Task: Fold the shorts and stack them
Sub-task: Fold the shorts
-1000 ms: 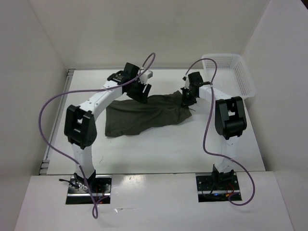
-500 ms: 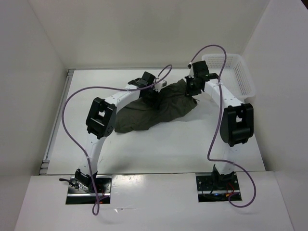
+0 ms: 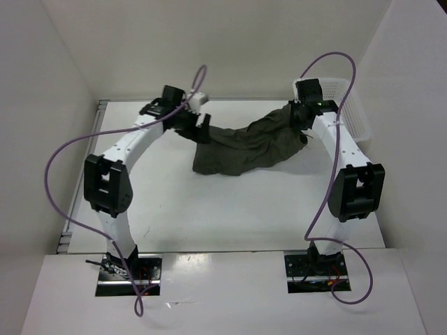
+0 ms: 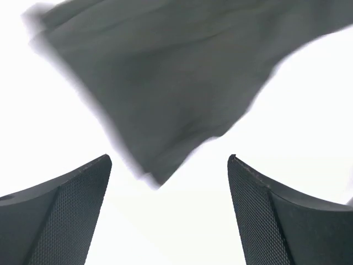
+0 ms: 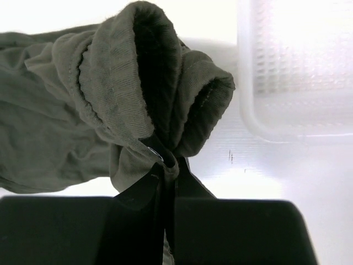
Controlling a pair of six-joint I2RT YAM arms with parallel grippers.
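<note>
**Shorts held by one end, next to the basket**

The white basket [image 3: 351, 105] sits in the far right corner of the table [image 3: 230, 209]. The shorts [image 3: 244, 146] are outside it, just beside it, over the table. In the right wrist view the basket's white mesh wall and floor show.

The right gripper [image 5: 167, 165] is squeezed tight on a bunched bit of the thick ribbed edge of the shorts. It holds that end up, close to the near wall of the basket. From there the green cloth runs to the left and down, and its wrinkled lower part lies on the table.

The left gripper [image 4: 169, 163] is wide open and holds nothing. A blurry corner of the shorts shows just past its tips. From above, the left end of the shorts is right by this gripper, but I cannot tell if they touch.

Half a second ago the left gripper was over the middle of the shorts, and the shorts were about as long as now. Now the left arm has swung out to the left. The right gripper has moved farther back, closer to the basket.
</note>
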